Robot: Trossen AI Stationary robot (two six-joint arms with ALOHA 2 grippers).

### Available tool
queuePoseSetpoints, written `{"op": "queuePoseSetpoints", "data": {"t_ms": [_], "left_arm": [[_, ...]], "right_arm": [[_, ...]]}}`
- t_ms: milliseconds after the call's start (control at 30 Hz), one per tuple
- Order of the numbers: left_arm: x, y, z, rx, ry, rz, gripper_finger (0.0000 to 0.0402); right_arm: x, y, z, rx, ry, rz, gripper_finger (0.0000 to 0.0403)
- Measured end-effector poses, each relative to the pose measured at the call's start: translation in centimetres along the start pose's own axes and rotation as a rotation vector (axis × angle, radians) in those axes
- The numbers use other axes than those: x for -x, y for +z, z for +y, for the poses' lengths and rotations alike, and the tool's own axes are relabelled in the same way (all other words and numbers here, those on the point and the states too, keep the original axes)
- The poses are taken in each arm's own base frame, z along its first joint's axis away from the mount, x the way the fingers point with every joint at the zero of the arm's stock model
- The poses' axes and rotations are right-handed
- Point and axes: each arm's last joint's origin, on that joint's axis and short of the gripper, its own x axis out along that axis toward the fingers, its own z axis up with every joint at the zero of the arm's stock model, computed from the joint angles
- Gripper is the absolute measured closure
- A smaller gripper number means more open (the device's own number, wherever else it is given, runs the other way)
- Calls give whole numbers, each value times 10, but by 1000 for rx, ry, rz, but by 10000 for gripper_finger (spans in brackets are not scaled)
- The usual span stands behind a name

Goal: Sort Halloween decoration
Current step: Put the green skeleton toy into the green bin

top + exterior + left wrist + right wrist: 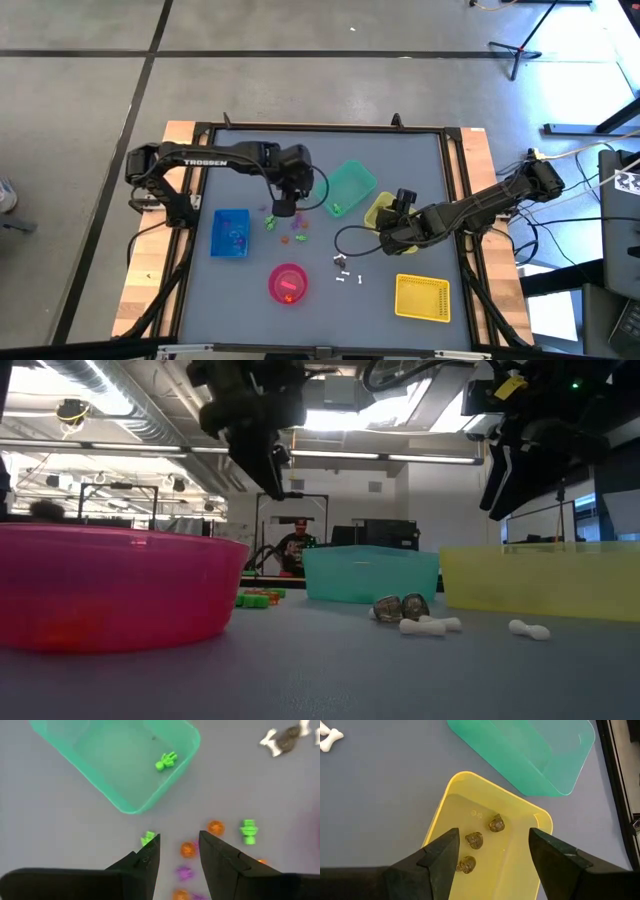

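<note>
The Halloween decoration is a set of tiny trinkets. Green (248, 830), orange (188, 849) and purple (184, 872) ones lie loose on the grey table under my left gripper (180, 845), which hangs open above them with nothing between its fingers. One green trinket (166, 761) lies in the green bin (350, 188). My right gripper (492, 852) stands open above a small yellow bin (520, 820) that holds three dark grey trinkets (474, 840). White bones (348, 277) and dark trinkets (400, 607) lie near the table's middle.
A blue bin (231, 232) stands at the table's left, a pink round bowl (288, 282) near the front edge and a second yellow bin (423, 297) at the front right. A person shows in the room beyond the table (292, 547).
</note>
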Motion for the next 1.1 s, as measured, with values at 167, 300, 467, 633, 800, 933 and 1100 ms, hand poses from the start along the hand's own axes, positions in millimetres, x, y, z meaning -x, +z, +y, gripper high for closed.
{"op": "queuePoseSetpoints", "data": {"t_ms": [167,300,467,633,800,933,1100], "left_arm": [[-10,-2,6,-25,9,28,282],[-28,-5,14,-12,5,67,282],[-53,-13,26,-11,-8,136,282],[-74,-22,36,14,-23,196,282],[-84,-28,43,16,-30,225,282],[-89,-31,46,18,-33,235,282],[-96,-33,47,23,-49,244,282]], "right_arm": [[0,0,0,0,0,0,166],[0,0,0,-1,0,-1,166],[0,0,0,-4,2,-5,166],[0,2,1,-12,8,-16,166],[0,2,1,-12,9,-17,166],[0,2,1,-13,9,-18,166],[0,2,1,-12,9,-18,166]]}}
